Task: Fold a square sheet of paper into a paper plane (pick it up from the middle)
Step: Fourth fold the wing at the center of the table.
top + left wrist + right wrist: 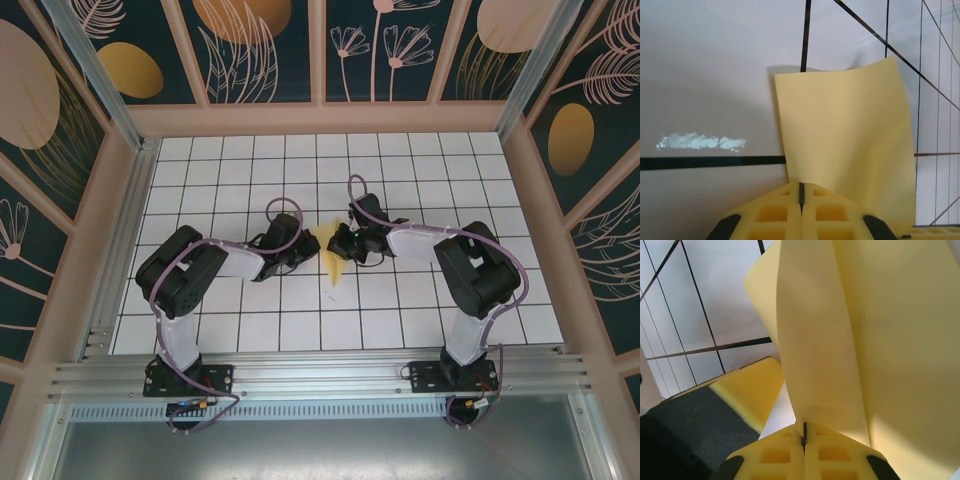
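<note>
No text, label, brand, number or sign can be read anywhere. Paper (850,140) is plain yellow with no print. Counter (250,320) carries black grid lines, no figures. Wall panels (380,50) carry leaf and flower drawings, no lettering.

Left arm (182,278) and right arm (472,268): black joint housings, white links, looped lilac cables; end effector fingers (772,216) yellow, square-recessed.
</note>
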Robot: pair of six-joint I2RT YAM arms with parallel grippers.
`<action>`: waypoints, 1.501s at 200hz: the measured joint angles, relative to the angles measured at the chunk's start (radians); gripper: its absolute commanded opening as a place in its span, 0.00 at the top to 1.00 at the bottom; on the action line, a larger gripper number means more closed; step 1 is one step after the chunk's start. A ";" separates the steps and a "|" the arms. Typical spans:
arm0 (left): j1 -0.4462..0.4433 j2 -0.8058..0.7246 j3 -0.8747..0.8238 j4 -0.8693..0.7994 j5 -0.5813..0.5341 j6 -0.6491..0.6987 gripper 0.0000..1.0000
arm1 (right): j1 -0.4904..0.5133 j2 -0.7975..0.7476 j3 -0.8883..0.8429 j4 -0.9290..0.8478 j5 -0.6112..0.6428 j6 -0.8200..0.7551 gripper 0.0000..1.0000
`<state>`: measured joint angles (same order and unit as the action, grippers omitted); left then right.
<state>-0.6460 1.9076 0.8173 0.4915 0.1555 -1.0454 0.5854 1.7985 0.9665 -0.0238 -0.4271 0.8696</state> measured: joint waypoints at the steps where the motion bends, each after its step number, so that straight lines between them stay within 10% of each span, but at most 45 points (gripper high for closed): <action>1: 0.000 0.001 0.001 0.000 0.000 0.000 1.00 | 0.000 0.000 0.000 0.000 -0.001 0.000 1.00; 178: 0.029 0.029 0.056 -0.050 0.103 -0.206 1.00 | 0.011 0.048 0.000 0.059 -0.045 -0.053 1.00; 300: 0.064 0.082 0.187 -0.197 0.070 -0.096 1.00 | 0.011 0.050 0.000 0.071 -0.035 -0.052 1.00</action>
<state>-0.5823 1.9896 1.0042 0.2943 0.2253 -1.1416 0.5968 1.8488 0.9665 0.0475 -0.4622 0.8173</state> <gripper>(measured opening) 0.046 0.044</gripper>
